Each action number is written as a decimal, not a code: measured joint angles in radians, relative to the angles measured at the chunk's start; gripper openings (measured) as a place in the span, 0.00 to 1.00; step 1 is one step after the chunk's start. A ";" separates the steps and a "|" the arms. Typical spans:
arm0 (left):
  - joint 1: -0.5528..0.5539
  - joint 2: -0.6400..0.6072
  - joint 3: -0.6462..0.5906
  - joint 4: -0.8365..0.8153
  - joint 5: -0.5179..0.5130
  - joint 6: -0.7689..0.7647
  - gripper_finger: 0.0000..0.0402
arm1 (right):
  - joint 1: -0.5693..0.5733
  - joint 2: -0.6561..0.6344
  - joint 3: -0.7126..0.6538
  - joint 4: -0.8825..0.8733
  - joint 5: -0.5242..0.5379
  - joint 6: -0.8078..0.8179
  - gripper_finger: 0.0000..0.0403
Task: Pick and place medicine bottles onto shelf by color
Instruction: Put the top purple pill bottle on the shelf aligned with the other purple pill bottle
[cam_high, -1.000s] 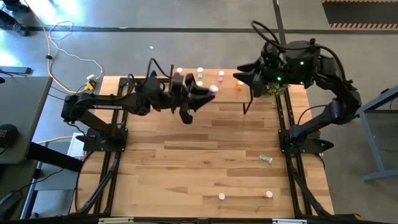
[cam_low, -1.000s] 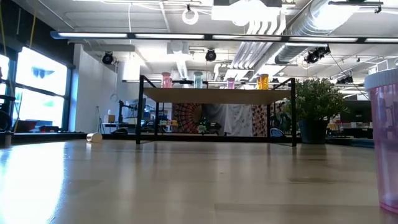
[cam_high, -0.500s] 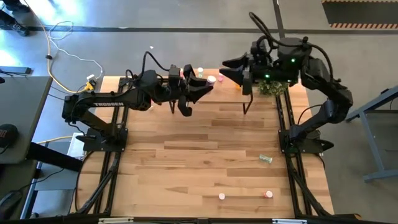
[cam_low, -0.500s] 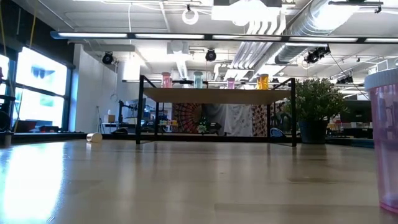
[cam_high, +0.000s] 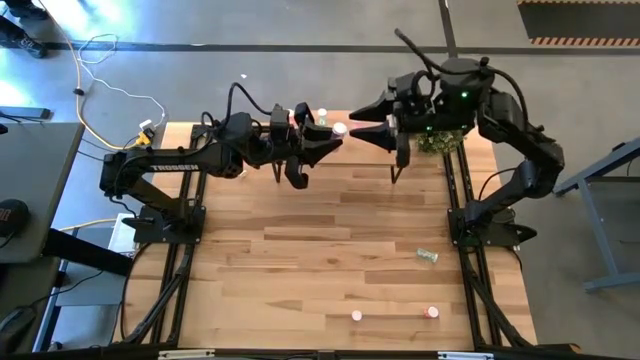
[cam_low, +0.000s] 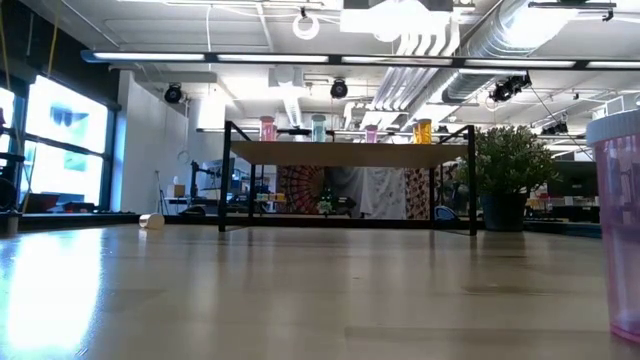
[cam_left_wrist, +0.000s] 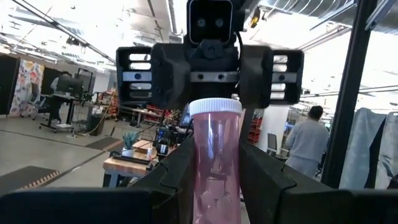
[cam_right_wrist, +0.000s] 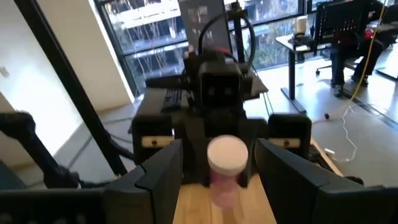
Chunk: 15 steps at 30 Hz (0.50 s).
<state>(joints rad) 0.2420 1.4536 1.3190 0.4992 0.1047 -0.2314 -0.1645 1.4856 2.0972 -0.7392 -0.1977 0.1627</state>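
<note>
Both arms reach toward each other over the shelf at the upper middle of the high view. The left gripper is clamped on a pink bottle, holding it upright with the white cap up. The right gripper faces it, fingers apart and still short of that bottle. Other bottles stand along the shelf, and more lie on the bench at the lower right.
</note>
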 joint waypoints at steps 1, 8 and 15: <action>0.000 0.000 0.000 0.000 0.000 0.000 0.24 | -0.005 0.000 0.000 -0.014 -0.007 -0.013 0.48; 0.000 0.000 0.000 0.000 0.027 0.025 0.24 | -0.014 0.010 0.000 -0.044 -0.039 -0.049 0.48; 0.000 0.000 0.000 -0.007 0.034 0.024 0.24 | -0.005 0.044 0.000 -0.044 -0.041 -0.059 0.48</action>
<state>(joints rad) 0.2417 1.4536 1.3190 0.4923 0.1390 -0.2071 -0.1695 1.5293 2.0972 -0.7835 -0.2386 0.1036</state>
